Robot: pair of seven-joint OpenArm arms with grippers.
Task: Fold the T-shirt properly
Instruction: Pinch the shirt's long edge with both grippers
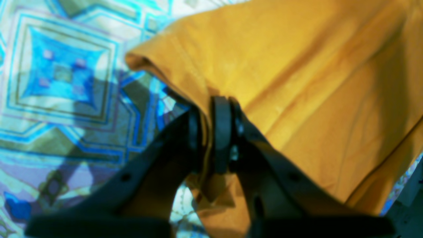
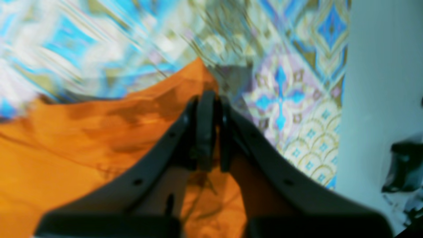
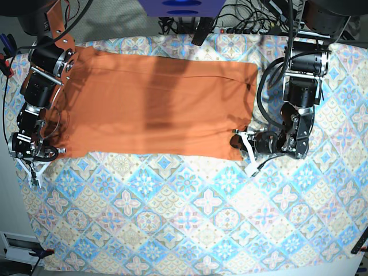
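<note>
My left gripper (image 1: 211,132) is pinched tight on one far corner of the T-shirt (image 3: 155,103) and my right gripper (image 2: 211,132) on the other, so I'm at the start of a lengthwise fold, I'd say. The shirt lies spread flat on the tablecloth (image 3: 190,213) between my arms, reaching back toward the near edge. Next I'd lift both corners evenly and carry them over to the near hem.

Motion blur smeared the blue-and-beige tile-patterned tablecloth (image 2: 99,49) beyond the right gripper's jaws; the plain orange fabric T-shirt (image 1: 314,99) ran past the picture's edges.
</note>
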